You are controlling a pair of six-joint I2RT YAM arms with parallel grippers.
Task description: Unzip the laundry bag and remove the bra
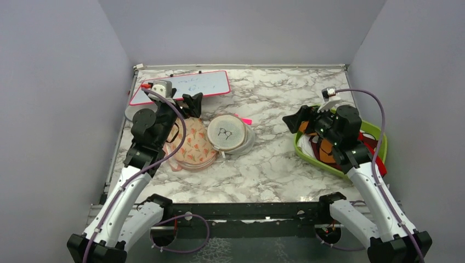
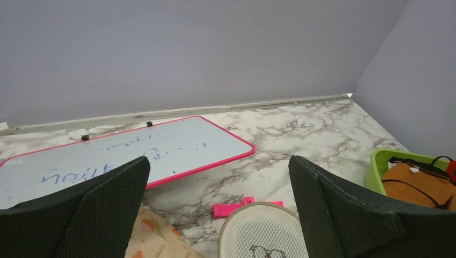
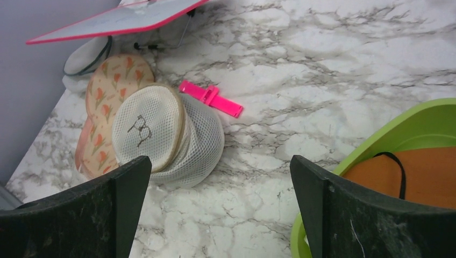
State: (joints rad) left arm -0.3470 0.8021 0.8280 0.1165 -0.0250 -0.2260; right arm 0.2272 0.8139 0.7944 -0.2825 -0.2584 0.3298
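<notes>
The laundry bag (image 1: 227,133) is a round white mesh case with a beige rim and a small black mark on top. It lies shut at the table's middle left, leaning on a peach floral pouch (image 1: 192,147). It also shows in the left wrist view (image 2: 263,236) and the right wrist view (image 3: 156,131). My left gripper (image 1: 190,105) is open and empty, raised just behind and left of the bag (image 2: 218,164). My right gripper (image 1: 298,120) is open and empty, above the green tray's left edge (image 3: 220,164). The black bra is not in view.
A pink-framed whiteboard (image 1: 181,86) lies at the back left. A pink clip (image 1: 244,119) lies behind the bag. A green tray (image 1: 379,143) at the right holds orange, red and brown garments. A round white item (image 3: 88,56) sits under the whiteboard's near edge.
</notes>
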